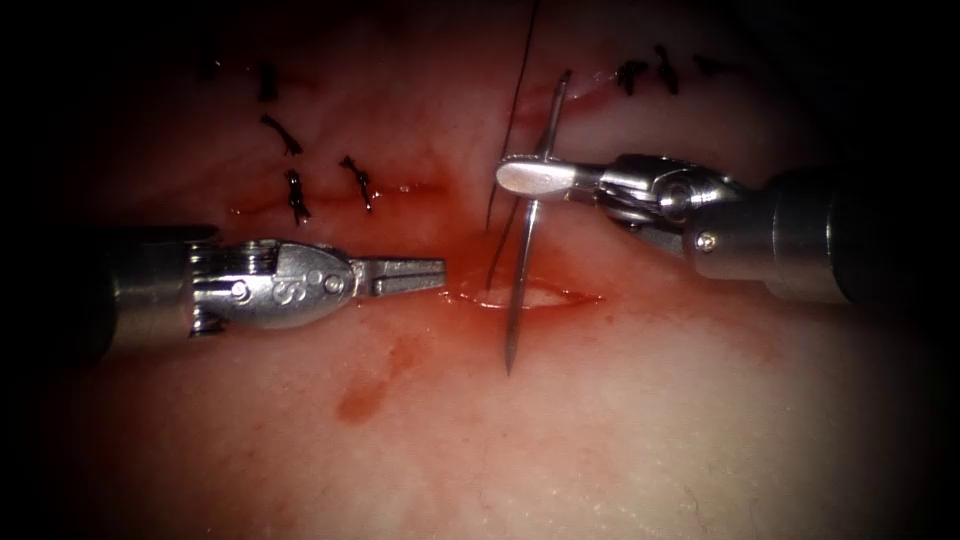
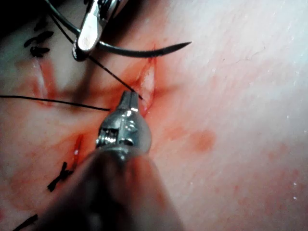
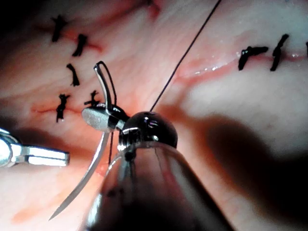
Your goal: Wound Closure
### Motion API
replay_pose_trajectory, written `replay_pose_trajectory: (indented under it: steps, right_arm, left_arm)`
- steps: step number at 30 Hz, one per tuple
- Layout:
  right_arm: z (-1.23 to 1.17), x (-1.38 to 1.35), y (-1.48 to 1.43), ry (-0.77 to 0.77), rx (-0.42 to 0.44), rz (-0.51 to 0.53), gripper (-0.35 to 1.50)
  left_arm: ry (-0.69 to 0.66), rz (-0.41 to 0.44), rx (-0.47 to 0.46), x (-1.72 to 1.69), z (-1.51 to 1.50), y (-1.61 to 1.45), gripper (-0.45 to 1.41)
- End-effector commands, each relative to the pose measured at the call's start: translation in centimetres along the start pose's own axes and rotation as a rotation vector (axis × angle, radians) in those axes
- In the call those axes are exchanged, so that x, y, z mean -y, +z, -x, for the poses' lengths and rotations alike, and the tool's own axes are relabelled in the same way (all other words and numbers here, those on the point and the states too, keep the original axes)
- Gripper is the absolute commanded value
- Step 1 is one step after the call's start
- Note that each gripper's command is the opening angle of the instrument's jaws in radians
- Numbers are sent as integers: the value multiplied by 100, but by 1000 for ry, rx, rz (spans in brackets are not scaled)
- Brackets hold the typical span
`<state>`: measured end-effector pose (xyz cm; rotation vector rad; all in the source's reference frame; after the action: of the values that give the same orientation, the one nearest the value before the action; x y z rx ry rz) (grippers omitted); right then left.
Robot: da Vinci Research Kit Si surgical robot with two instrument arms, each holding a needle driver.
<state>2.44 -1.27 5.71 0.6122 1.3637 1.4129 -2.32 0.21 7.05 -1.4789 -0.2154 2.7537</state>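
Endoscope view gives me the plainest read of where the closure stands; several dark stitches [image 1: 295, 195] already sit in the tissue [image 1: 640, 420] up and to the left of the open cut, and more stitches [image 1: 648, 75] lie along a closed line at the upper right; those stretches look finished to me. What I judge left is the cut [image 1: 520, 297] at the centre, which gapes pale between its red edges with no stitch across it, and red fluid [image 1: 362, 400] is smeared below and to its left.

My right tool [image 1: 535, 178] has its jaws clamped on the needle [image 1: 527, 240], somewhere in the back half of the curve, nearer the thread end than the point; the needle hangs free, crossing over the cut with its point just past the lower edge, and I see no part of it buried in the tissue. The thread [image 1: 515, 110] trails from the needle's upper end down beside the needle to the cut, with a strand running from the tissue just above the cut toward the top of the view.

My left tool [image 1: 405, 276] sits just left of the cut's left end, jaws drawn together and holding nothing as far as I can tell; the left wrist view agrees, with its tip [image 2: 128, 101] right at the cut's end.
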Motion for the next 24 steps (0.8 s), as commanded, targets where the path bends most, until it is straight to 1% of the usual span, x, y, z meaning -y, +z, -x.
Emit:
replay_pose_trajectory:
  steps: [1,5,8,11,15,18,24]
  right_arm:
    - [4,0,13,-51,-2,-7,-35]
    - [4,0,12,-128,-3,-15,-35]
    - [3,0,12,-163,-3,-20,-35]
    - [3,-1,12,-181,-3,-22,-35]
    - [2,-1,12,-205,-7,-23,-35]
    - [2,-2,12,-234,-9,-23,-35]
    - [3,-2,14,-354,-15,-27,-35]
  left_arm:
    - [-1,12,16,5,6,12,-45]
    - [-5,70,62,3,25,37,-45]
    - [-6,115,71,-3,30,51,-45]
    - [4,152,57,-8,29,57,-45]
    - [10,180,45,-11,24,61,-45]
    - [3,198,55,-10,21,64,-45]
    - [8,233,92,-3,26,77,-45]
